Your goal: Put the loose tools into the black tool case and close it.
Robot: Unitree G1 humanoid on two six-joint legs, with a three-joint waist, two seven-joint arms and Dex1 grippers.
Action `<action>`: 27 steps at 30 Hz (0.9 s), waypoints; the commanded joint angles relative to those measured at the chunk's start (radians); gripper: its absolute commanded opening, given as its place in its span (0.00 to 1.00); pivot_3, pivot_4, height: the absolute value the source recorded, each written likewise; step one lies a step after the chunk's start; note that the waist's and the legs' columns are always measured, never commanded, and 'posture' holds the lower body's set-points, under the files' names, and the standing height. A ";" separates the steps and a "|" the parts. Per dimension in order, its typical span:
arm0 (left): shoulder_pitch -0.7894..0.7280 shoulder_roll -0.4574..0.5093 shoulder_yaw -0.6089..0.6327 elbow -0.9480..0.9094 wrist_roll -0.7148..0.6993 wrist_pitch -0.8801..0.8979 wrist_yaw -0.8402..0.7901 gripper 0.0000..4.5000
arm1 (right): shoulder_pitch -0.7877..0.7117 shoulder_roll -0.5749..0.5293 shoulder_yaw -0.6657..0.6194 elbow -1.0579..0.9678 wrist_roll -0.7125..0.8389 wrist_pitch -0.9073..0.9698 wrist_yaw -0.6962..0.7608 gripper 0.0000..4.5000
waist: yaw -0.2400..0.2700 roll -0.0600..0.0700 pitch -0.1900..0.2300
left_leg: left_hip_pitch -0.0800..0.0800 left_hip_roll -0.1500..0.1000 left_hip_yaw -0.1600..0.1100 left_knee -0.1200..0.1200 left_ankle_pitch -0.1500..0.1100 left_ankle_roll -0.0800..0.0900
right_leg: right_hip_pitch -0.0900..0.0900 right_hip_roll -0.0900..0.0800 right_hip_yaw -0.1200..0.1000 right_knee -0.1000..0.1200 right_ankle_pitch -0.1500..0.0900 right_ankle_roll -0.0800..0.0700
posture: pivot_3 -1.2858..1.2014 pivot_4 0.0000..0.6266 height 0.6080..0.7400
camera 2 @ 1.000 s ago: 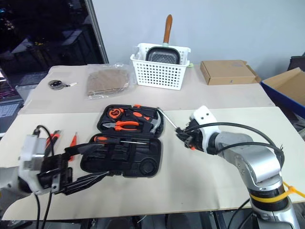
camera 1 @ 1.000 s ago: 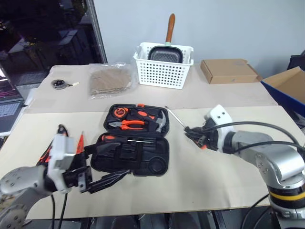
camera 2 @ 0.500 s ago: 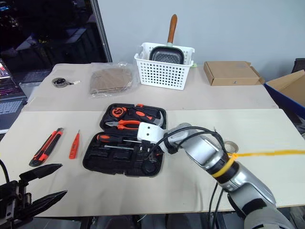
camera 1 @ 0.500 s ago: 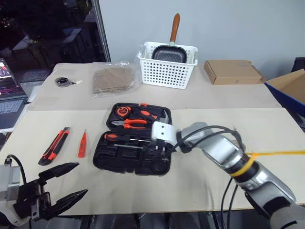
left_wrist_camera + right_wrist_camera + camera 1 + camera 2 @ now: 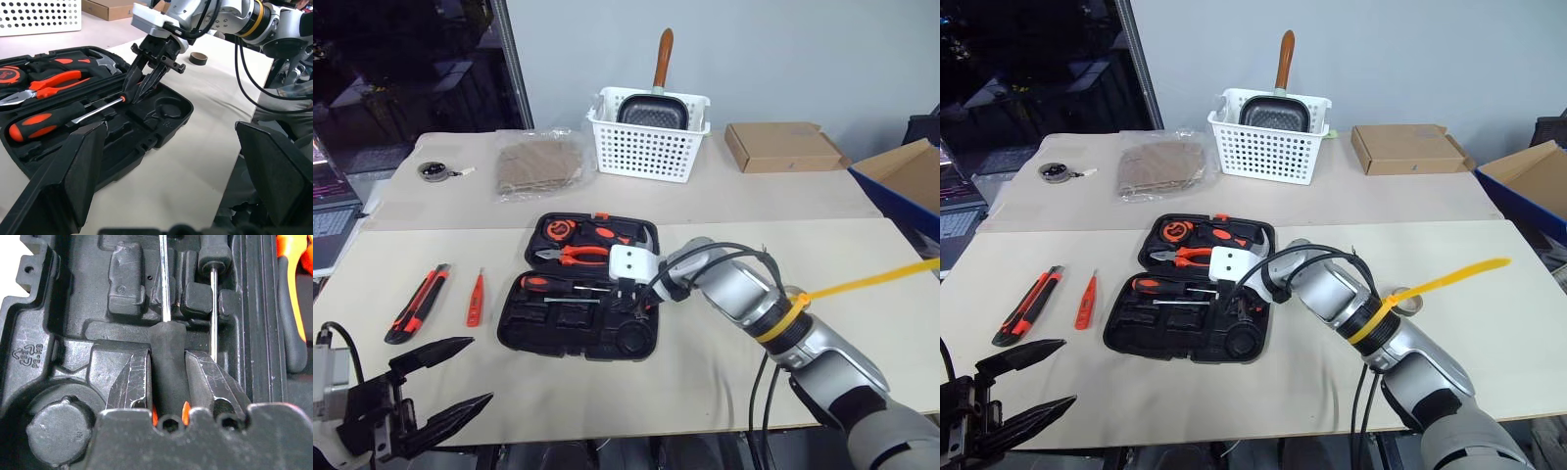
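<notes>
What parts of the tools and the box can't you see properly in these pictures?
- Held screwdriver: its handle end is hidden behind the right gripper in the right wrist view.
- Black tool case: its right middle is covered by the right gripper in the eye views.
- Pan: its lower part is hidden by the white basket.

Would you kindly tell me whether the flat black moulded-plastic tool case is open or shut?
Open: the flat black moulded-plastic tool case lies spread flat on the table, with orange-handled pliers and a screwdriver showing in its recesses.
</notes>
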 commanded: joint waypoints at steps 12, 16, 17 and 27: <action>-0.001 0.005 -0.022 -0.026 0.000 -0.026 -0.005 1.00 | -0.018 0.053 0.010 0.124 -0.064 0.055 -0.002 0.16 | -0.004 0.000 0.000 | 0.007 0.006 0.001 0.000 0.002 -0.003 | 0.004 0.003 -0.003 0.001 0.000 -0.008 | 0.52 0.24 1.00; -0.007 0.008 -0.025 -0.021 0.002 -0.029 -0.004 1.00 | -0.027 0.056 -0.003 0.129 -0.069 0.025 0.002 0.52 | -0.003 0.000 0.000 | 0.007 0.006 0.001 0.000 0.002 -0.003 | 0.004 0.003 -0.003 0.001 0.000 -0.008 | 0.52 0.24 1.00; -0.008 0.009 -0.027 -0.021 0.003 -0.029 -0.004 1.00 | -0.028 0.054 -0.008 0.120 -0.068 0.026 0.004 0.59 | -0.003 0.000 0.000 | 0.007 0.006 0.001 0.000 0.002 -0.003 | 0.004 0.003 -0.003 0.001 0.000 -0.008 | 0.52 0.24 1.00; -0.036 0.020 -0.049 -0.002 0.010 -0.026 -0.003 1.00 | -0.019 -0.014 -0.170 -0.087 0.067 0.028 0.109 0.66 | 0.004 0.000 0.000 | -0.012 0.005 0.000 0.000 0.001 -0.004 | -0.012 0.002 -0.007 0.000 0.002 -0.004 | 0.52 0.24 1.00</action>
